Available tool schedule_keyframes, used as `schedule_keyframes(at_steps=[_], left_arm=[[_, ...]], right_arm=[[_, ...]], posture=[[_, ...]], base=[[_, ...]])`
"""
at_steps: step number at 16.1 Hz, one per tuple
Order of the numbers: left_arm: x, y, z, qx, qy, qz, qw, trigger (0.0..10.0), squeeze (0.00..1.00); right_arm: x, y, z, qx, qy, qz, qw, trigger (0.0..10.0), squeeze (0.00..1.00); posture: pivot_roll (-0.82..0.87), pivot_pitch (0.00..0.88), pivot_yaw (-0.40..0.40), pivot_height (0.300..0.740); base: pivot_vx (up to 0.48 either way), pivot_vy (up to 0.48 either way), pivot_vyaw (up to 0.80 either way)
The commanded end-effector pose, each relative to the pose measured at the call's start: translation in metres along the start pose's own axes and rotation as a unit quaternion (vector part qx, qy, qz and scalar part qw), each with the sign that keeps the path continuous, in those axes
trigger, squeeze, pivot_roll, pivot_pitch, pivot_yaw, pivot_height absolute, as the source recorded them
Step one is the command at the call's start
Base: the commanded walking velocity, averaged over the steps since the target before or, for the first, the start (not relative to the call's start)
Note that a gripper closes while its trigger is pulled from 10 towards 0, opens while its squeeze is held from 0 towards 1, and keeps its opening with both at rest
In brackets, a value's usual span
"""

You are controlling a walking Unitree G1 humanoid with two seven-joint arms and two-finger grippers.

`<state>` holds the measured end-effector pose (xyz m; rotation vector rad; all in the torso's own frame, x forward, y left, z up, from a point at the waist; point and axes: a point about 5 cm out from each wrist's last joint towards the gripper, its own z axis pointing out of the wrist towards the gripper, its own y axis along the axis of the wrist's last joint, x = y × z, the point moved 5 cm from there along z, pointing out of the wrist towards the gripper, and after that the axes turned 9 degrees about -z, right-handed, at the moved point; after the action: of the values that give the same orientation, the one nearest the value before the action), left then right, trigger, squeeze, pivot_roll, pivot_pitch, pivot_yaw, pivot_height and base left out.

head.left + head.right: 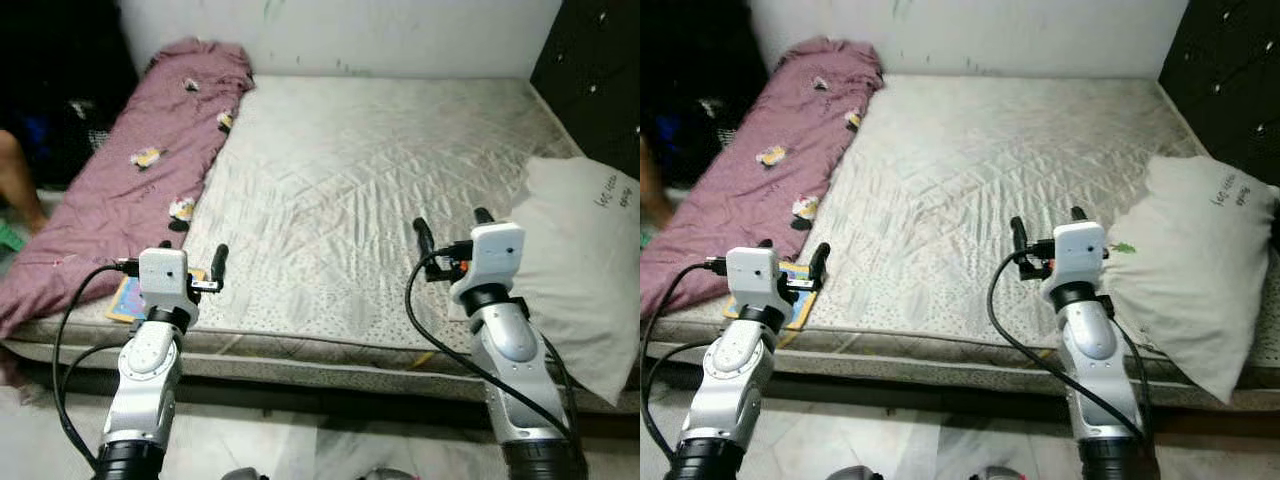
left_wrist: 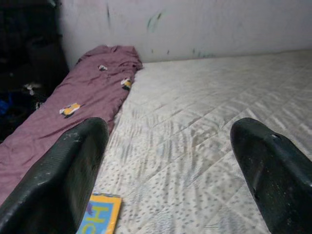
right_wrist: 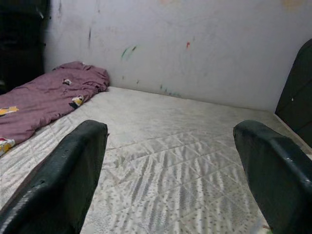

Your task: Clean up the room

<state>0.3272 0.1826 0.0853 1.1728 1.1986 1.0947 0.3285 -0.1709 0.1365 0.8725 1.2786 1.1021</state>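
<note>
One purple blanket [image 1: 140, 170] lies along the left side of the one mattress [image 1: 380, 190]. One small colorful book [image 1: 128, 297] sits near its front edge, just beside the left gripper [image 1: 192, 262]. It is wide open and holds nothing. The right gripper [image 1: 450, 229] is wide open and empty too. One white pillow [image 1: 580, 260] lies on the right.

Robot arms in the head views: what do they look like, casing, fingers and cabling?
Both arms have silver rounded casings topped by a boxy white wrist block. The left gripper and right gripper each carry two long black fingers. Black cables loop from each wrist block down the arm. Small orange-red detail sits beside the right block.
</note>
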Motion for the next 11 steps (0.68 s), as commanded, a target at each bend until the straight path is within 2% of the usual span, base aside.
schedule_keyframes(at_steps=[1, 3, 6, 11], left_arm=[[0.0025, 0.0052, -0.0001, -0.010, -0.006, -0.004, 1.000, 10.0, 0.00], [0.0005, 0.0060, -0.0005, -0.013, -0.014, -0.006, 1.000, 10.0, 0.00], [0.0002, 0.0062, -0.0007, -0.013, -0.017, -0.008, 1.000, 10.0, 0.00], [-0.0007, 0.0062, -0.0016, -0.014, -0.021, -0.010, 1.000, 10.0, 0.00]], right_arm=[[0.0010, 0.0051, 0.0025, -0.009, 0.000, -0.001, 1.000, 10.0, 0.00], [0.0002, 0.0050, 0.0029, -0.009, -0.001, 0.000, 1.000, 10.0, 0.00], [-0.0006, 0.0055, 0.0034, -0.010, -0.002, -0.001, 1.000, 10.0, 0.00], [-0.0008, 0.0058, 0.0041, -0.010, -0.003, -0.002, 1.000, 10.0, 0.00]], posture=[[-0.10, 0.000, 0.034, 0.740], [-0.10, 0.000, 0.034, 0.740], [-0.10, 0.000, 0.034, 0.740], [-0.10, 0.000, 0.033, 0.740]], base=[[0.000, 0.000, 0.00], [0.251, 0.000, 0.00], [0.294, 0.000, -0.57], [0.328, 0.000, 0.00]])
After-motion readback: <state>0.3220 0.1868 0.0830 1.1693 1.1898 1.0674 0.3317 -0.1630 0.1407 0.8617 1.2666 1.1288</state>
